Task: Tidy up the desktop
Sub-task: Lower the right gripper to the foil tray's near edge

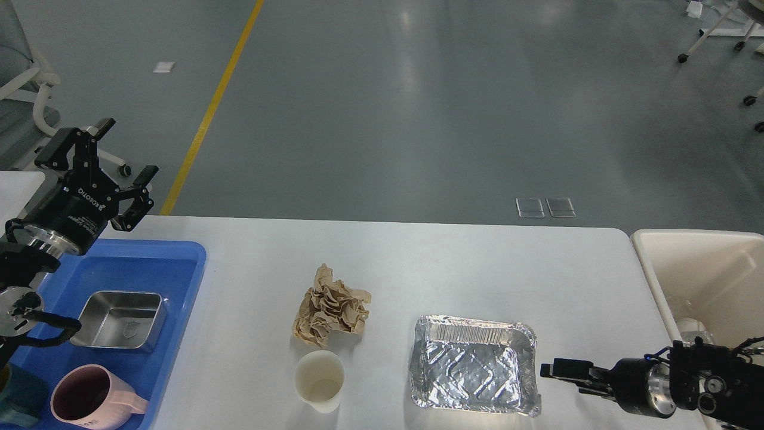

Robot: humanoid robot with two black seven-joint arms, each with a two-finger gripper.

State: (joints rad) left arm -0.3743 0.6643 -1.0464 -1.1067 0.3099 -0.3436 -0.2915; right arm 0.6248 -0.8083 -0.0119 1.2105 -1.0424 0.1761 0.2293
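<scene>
The white desktop carries a crumpled brown paper ball, a white paper cup standing upright just in front of it, and an empty foil tray to the right. My left gripper is open and empty, held up above the far left corner of the table, past the blue tray. My right gripper is low over the table, pointing left, its fingertip just right of the foil tray's right rim. It looks open and holds nothing.
The blue tray at the left holds a steel box and a pink mug. A cream bin stands off the table's right end with clear plastic items inside. Beyond the table is grey floor.
</scene>
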